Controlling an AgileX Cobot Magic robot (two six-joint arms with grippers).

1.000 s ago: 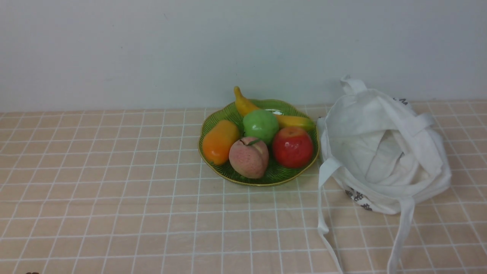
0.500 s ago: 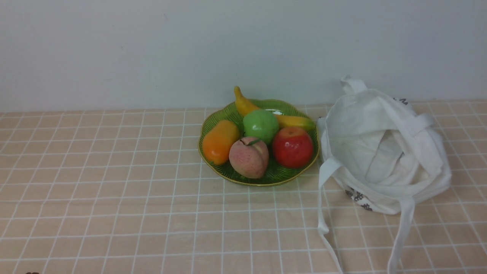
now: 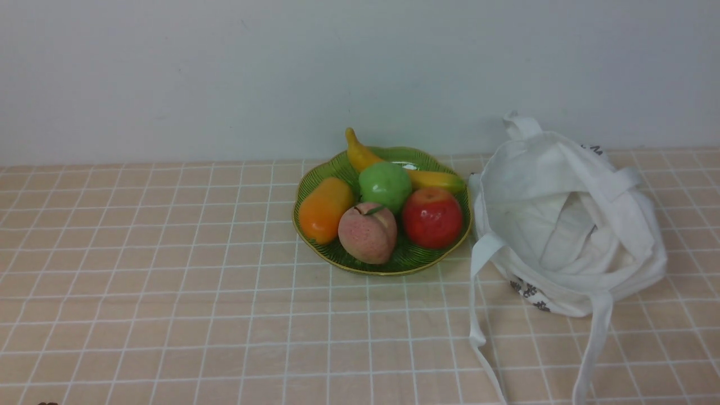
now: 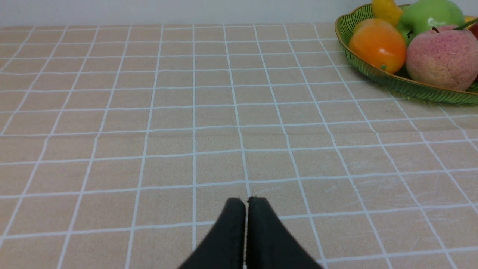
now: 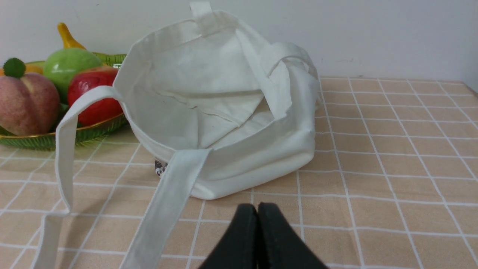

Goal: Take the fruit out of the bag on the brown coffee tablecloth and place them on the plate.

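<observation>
Resting low over the brown coffee tablecloth [image 3: 169,270], my left gripper [image 4: 246,203] has its jaws pressed together on nothing, and my right gripper [image 5: 257,209] is the same, tips touching. From my left jaws the plate [image 4: 410,87] sits off at about two o'clock, well apart, with the peach [image 4: 442,58] at its near edge beside an orange fruit [image 4: 377,45]. From my right jaws the bag [image 5: 224,108] slumps near at twelve o'clock, mouth open toward me, no fruit showing inside. In the front view the peach [image 3: 368,232] lies on the plate [image 3: 394,267] among a green apple [image 3: 386,186], red apple [image 3: 432,218] and banana [image 3: 365,154], just beside the bag [image 3: 568,219]
</observation>
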